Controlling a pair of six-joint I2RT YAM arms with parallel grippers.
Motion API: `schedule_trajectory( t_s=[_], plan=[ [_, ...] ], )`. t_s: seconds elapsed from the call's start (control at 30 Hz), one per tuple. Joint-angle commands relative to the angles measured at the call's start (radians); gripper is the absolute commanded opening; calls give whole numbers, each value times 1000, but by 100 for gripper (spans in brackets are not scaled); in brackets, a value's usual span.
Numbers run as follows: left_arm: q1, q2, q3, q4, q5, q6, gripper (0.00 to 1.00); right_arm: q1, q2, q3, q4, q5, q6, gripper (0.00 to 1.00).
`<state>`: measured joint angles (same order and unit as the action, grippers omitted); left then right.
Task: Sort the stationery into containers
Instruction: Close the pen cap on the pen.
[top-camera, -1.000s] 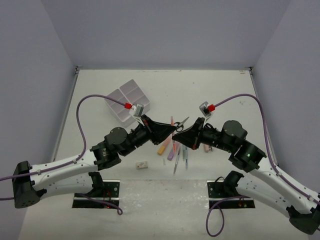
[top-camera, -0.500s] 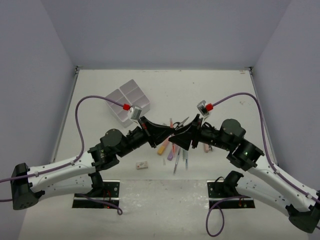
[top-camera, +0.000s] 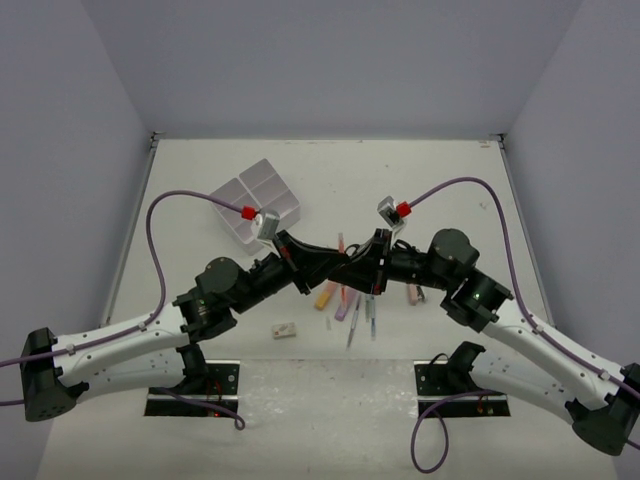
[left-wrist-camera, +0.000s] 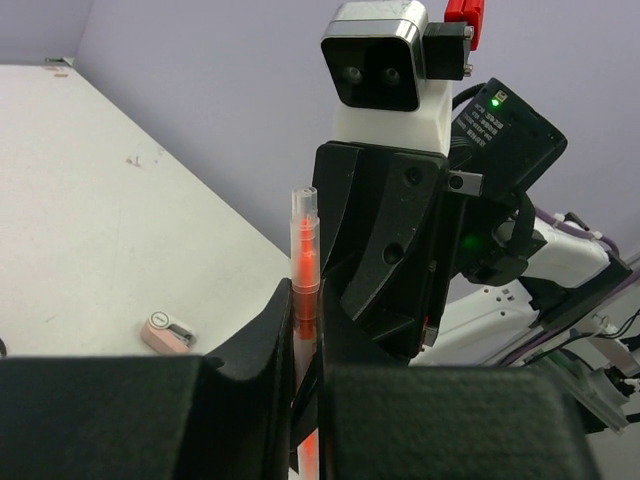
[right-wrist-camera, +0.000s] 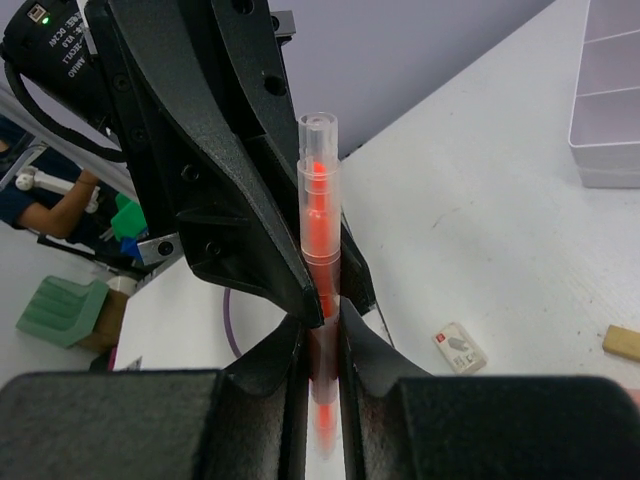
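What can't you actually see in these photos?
Orange pen: lower end hidden between the fingers of the right hand and the left hand in the wrist views; unseen from above, where both hands cover it.
Bins: cut off by the right wrist view's edge; contents too small from above.
Loose pens: far ends under the hands from above.

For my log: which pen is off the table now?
The clear pen with orange-red ink. Only it is off the table, clamped in the jaws of the left gripper and right gripper; the other pens lie flat.
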<state>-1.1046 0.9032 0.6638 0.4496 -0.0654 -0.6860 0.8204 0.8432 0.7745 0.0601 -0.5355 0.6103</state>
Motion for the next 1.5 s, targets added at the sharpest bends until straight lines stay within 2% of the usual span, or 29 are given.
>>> schedule_trajectory(
  t_s=[0.0,0.07,0.1,0.13,0.2,0.37,0.5,0.6,0.67,0.7,1.1,1.23,1.47],
  plan=[
    [-3,14,68,-35,-1,98,24,3,-5,-16,102,-15,19,0],
    [-3,17,81,-68,7,123,44,3,-25,-21,96,5,10,0],
    [-3,19,103,-87,3,146,66,5,-28,-19,79,14,-1,0],
    [-3,16,119,-112,-11,154,72,4,-29,-14,67,22,-9,0],
    [-3,2,151,-180,-70,175,75,3,-19,-6,42,11,-22,0],
    [-3,-5,228,-240,-127,215,75,6,15,0,34,-31,-31,0],
    [5,30,271,-272,-143,218,71,13,28,13,26,-47,-48,0],
    [20,48,281,-284,-138,202,56,17,27,26,12,-41,-60,0],
    [34,56,282,-287,-117,182,40,19,24,29,0,-39,-66,0],
    [38,57,279,-285,-107,175,38,19,22,30,-4,-38,-68,0],
    [51,54,249,-270,-33,124,39,22,15,38,-35,-2,-78,0],
    [51,57,244,-279,-8,108,26,22,16,43,-40,11,-77,0],
    [51,62,233,-293,-21,108,28,22,7,52,-48,12,-76,0]
  ],
)
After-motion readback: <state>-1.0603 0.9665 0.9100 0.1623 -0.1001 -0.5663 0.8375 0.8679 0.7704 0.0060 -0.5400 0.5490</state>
